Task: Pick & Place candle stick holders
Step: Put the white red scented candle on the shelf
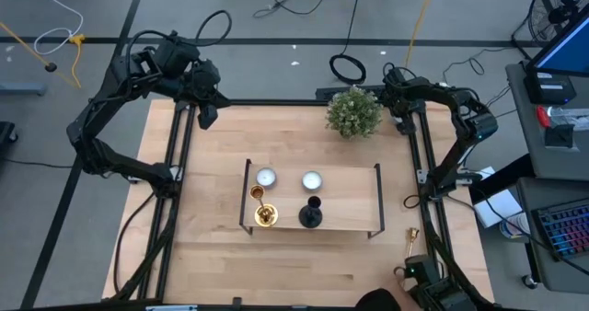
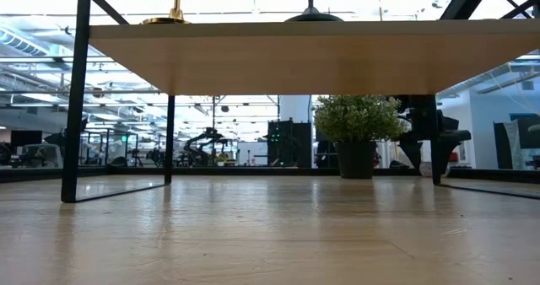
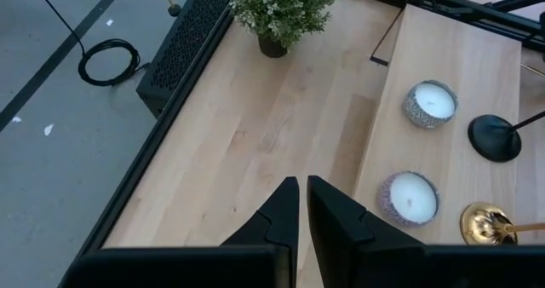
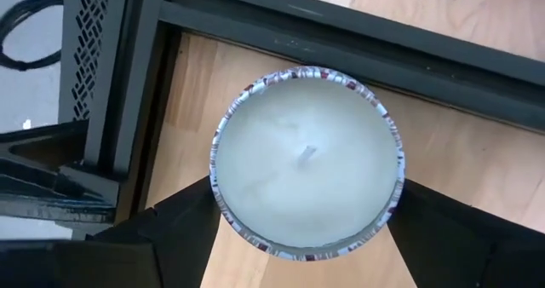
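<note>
The right gripper [image 4: 302,228] sits at the table's far right corner, about two o'clock from the stand [image 1: 354,202], just past the potted plant [image 1: 354,112]. Its fingers [image 4: 170,237] are spread wide on either side of a white candle [image 4: 305,160] in a patterned cup. Each pad lies right at the cup's rim, though whether they press it or have just let go cannot be told.

The left gripper [image 3: 302,216] hangs over the far left of the table [image 1: 212,256], at about ten o'clock from the stand, fingers clenched together on nothing.

On the stand's top, one gold candlestick [image 1: 263,212] stands at the near left, with a black candlestick [image 1: 311,215] beside it toward three o'clock. Two more white candles [image 1: 266,178] sit behind them at twelve o'clock. A second gold candlestick [image 1: 413,238] is in a person's hand past the stand's right end, at about four o'clock, well apart from both grippers
</note>
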`<state>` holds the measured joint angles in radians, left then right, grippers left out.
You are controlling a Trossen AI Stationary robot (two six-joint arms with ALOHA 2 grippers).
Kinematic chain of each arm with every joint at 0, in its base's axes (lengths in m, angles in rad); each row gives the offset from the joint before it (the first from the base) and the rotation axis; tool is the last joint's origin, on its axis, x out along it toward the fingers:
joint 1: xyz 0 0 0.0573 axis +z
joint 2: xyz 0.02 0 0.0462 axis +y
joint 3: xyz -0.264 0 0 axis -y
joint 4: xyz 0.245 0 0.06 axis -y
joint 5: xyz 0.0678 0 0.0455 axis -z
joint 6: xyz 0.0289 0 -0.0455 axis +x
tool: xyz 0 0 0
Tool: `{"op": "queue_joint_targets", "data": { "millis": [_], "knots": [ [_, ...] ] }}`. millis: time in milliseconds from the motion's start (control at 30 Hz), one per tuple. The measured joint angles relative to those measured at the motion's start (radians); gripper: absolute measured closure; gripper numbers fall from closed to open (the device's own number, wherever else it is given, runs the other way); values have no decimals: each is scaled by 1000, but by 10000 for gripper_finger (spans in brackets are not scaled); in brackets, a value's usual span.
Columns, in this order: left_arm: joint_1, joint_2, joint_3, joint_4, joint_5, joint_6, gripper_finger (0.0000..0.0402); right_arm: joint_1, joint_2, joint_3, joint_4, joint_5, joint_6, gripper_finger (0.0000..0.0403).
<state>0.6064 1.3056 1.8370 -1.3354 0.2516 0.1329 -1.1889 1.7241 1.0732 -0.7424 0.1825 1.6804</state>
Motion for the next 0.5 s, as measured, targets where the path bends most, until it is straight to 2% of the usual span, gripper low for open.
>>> {"op": "queue_joint_targets", "data": {
  "millis": [233,500],
  "knots": [
    [0,0,0,0,0,-4,371,-4,0,0,9,2,113,92],
    [0,0,0,0,0,-16,371,-22,0,0,16,-5,160,92]
  ]
}}
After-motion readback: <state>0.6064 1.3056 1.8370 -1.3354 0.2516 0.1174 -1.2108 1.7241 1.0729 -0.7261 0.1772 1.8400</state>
